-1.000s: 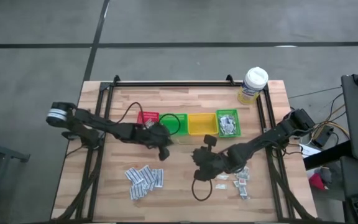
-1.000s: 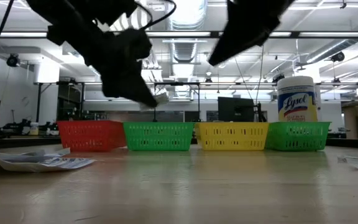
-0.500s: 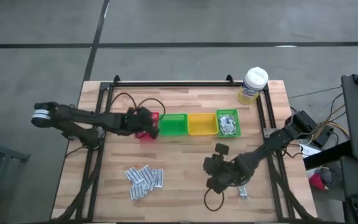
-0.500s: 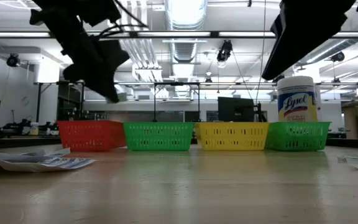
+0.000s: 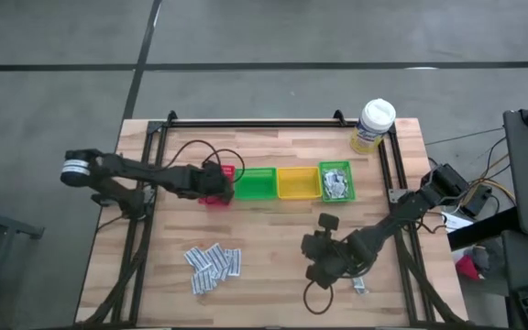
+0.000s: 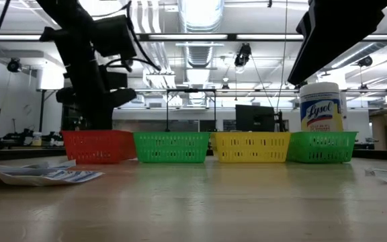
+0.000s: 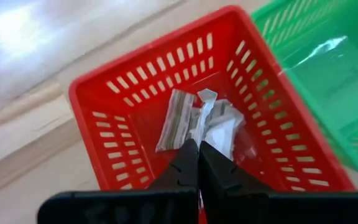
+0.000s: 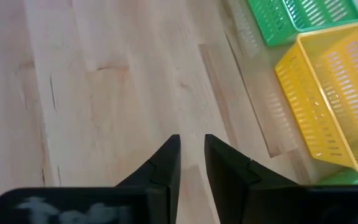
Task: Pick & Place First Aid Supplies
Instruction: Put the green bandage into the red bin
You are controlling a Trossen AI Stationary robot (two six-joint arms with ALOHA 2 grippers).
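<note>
You are partway through the sorting. In the high view the red bin at centre left already holds a few sachets, and the far-right green bin is well filled, while the middle green bin and the yellow bin look empty. A loose pile of white-blue sachets waits at lower left, fanned out, most with their long axes running roughly toward the bins. A few more sachets lie at lower right, partly hidden by the right arm.

Your left gripper hangs over the red bin with its fingers pressed together on a thin white sachet. Your right gripper hovers over bare wood at lower centre, fingers slightly parted, holding nothing.
</note>
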